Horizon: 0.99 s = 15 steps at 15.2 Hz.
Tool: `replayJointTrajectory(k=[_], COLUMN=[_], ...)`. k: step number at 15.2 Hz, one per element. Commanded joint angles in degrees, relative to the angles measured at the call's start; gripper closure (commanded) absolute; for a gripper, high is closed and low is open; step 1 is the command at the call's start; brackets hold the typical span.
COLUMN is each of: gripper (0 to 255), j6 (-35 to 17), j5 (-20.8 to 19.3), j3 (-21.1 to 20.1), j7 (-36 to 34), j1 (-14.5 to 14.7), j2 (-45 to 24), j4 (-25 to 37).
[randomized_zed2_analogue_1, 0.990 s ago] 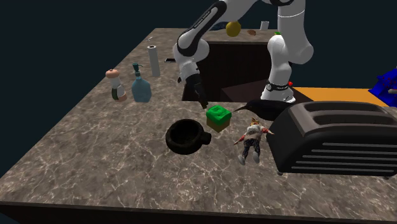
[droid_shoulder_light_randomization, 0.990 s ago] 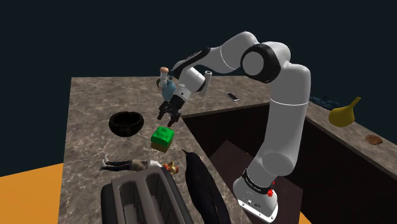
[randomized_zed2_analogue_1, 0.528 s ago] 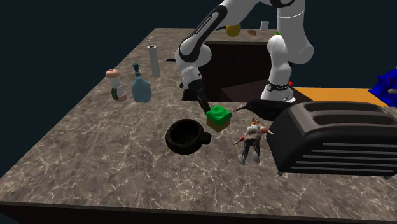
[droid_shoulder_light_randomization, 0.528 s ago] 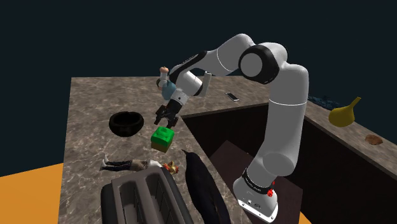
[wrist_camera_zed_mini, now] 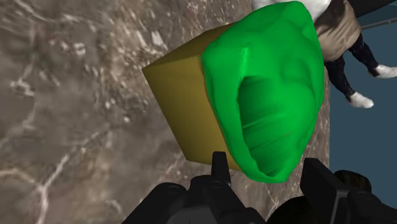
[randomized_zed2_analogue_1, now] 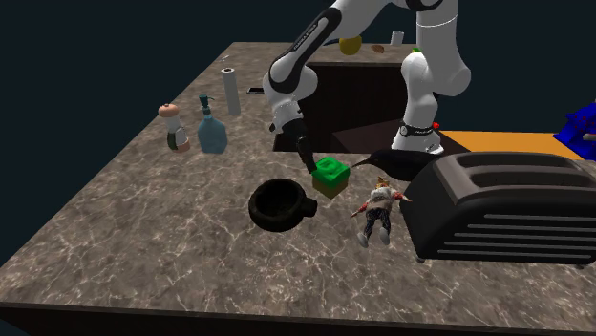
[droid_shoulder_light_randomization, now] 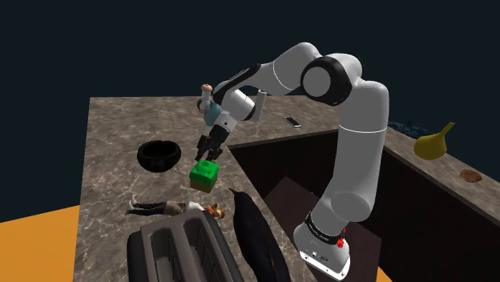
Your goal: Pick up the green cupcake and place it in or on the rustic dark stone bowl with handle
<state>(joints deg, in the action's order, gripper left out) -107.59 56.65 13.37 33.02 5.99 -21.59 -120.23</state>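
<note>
**Grasp risk: open end effector sitting on the edge of the cupcake's top**

The all-black two-finger end effector (wrist_camera_zed_mini: 268, 173) is hovering right over the blocky cupcake with a green top and ochre box base (wrist_camera_zed_mini: 267, 95). Its fingers are standing apart and gripping nothing. They are straddling only the near edge of the green top, not the base.

The cupcake is sitting upright on the brown marbled table (droid_shoulder_light_randomization: 112, 136), near the round dark stone bowl with a short handle (randomized_zed2_analogue_1: 279, 204) but not touching it.

Risks as I'm reading them:
- The top is looking rounded and sloped, so a pinch this shallow is likely to squeeze the cupcake out or tip it.
- The approach is looking angled. One finger touching first would shove the cupcake across the table toward the small doll in a white top and dark trousers (randomized_zed2_analogue_1: 380, 205) lying just beside it.
- With a weak grip, the short carry to the bowl is risking a drop on the rim or handle.

Farther off, the large dark toaster (randomized_zed2_analogue_1: 506, 220) and the blue glass bottle (randomized_zed2_analogue_1: 212, 132) are sitting well clear of that path.
</note>
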Motion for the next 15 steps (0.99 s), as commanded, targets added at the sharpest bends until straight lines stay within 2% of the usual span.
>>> replayJointTrajectory(k=[1, 7, 15], gripper=[255, 255, 255], j6=[-0.1, 0.0, 2.3], j5=[0.0, 0.0, -2.3], j3=[0.0, 0.0, 0.7], j7=[0.0, 0.0, -3.9], j1=[0.0, 0.0, 0.3], j2=[-0.1, -0.1, 4.6], j4=[-0.1, -0.1, -0.3])
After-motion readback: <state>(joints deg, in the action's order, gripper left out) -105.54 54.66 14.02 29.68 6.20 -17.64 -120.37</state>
